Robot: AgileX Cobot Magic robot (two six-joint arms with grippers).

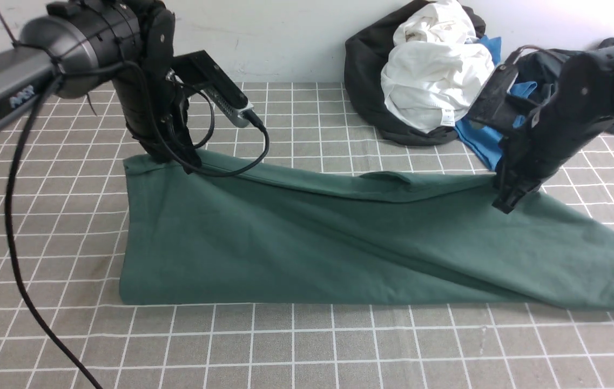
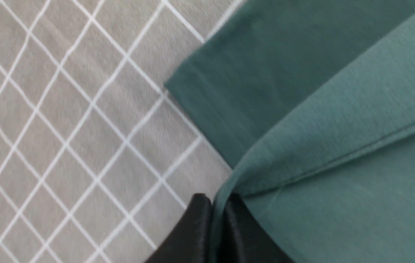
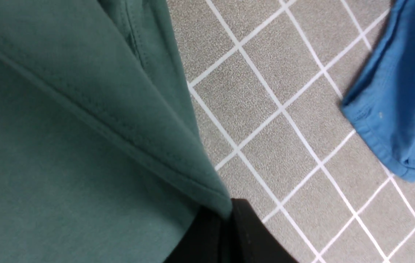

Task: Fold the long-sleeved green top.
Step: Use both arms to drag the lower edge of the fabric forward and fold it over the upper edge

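Note:
The green long-sleeved top [image 1: 307,243] lies folded lengthwise across the checked table, its near fold edge on the cloth and its far edge lifted. My left gripper [image 1: 190,167] is shut on the far left corner; in the left wrist view the green top's edge [image 2: 338,120] runs between the black fingers [image 2: 196,226] of the left gripper [image 2: 216,202]. My right gripper [image 1: 504,204] is shut on the far right edge; in the right wrist view the right gripper [image 3: 227,213] pinches a seamed fold of the green top [image 3: 83,146]. Neck tag and logo are hidden.
A pile at the back right holds a dark grey garment [image 1: 371,70], white clothes [image 1: 436,70] and a bright blue T-shirt [image 1: 482,143], which also shows in the right wrist view [image 3: 400,95]. The left arm's cable [image 1: 20,281] hangs over the near left of the checked table [image 1: 307,346].

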